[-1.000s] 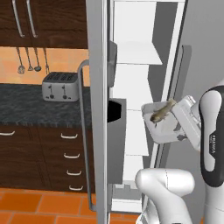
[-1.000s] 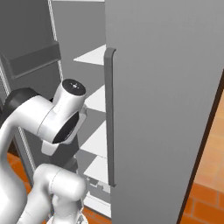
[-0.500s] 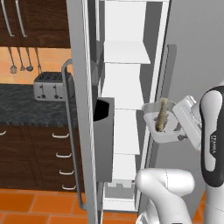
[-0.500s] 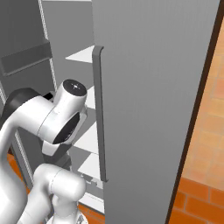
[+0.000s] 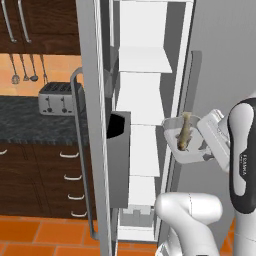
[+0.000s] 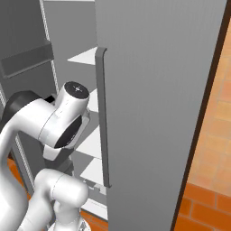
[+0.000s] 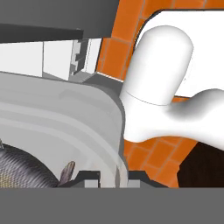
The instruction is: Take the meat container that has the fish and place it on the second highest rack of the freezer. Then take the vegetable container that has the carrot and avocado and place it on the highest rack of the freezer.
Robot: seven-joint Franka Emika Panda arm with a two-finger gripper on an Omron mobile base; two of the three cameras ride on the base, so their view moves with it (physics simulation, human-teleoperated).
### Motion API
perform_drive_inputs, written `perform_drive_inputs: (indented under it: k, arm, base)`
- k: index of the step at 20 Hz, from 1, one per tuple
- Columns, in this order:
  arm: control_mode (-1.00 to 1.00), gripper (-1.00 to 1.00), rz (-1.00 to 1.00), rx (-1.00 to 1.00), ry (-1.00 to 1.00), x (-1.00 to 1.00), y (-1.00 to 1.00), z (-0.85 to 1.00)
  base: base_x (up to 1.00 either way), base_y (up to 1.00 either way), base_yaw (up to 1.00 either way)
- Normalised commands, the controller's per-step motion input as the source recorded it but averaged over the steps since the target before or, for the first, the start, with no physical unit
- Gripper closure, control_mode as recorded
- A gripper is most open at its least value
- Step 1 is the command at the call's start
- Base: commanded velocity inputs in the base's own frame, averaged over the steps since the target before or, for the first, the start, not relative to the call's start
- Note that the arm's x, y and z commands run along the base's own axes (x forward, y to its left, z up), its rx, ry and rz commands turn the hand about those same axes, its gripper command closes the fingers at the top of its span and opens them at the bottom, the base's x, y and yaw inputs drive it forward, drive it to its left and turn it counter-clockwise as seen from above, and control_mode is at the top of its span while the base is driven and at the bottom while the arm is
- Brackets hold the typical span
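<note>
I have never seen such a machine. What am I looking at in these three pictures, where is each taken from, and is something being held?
This is a rendered kitchen with a white robot arm on a driving base. Two pictures come from cameras on the base, behind the arm to its left and right; the third looks along the hand. In the left base view the end effector is shut on the rim of a pale container with the fish in it, held in front of the open freezer and its white shelves. Left of the grey door a toaster stands on the dark counter. The hand view shows the container rim and fish up close.
</note>
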Motion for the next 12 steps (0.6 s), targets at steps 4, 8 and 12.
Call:
perform_drive_inputs:
  k: [4, 8, 12]
  arm:
    - [-1.00, 1.00, 0.00, 0.00, 0.00, 0.24, -0.01, -0.01]
    - [-1.00, 1.00, -0.14, 0.00, 0.00, 0.42, 0.14, -0.05]
    - [-1.00, 1.00, -0.20, 0.00, 0.00, 0.33, 0.00, 0.00]
  base:
    - [0.00, 0.00, 0.00]
    - [0.00, 0.00, 0.00]
    - [0.00, 0.00, 0.00]
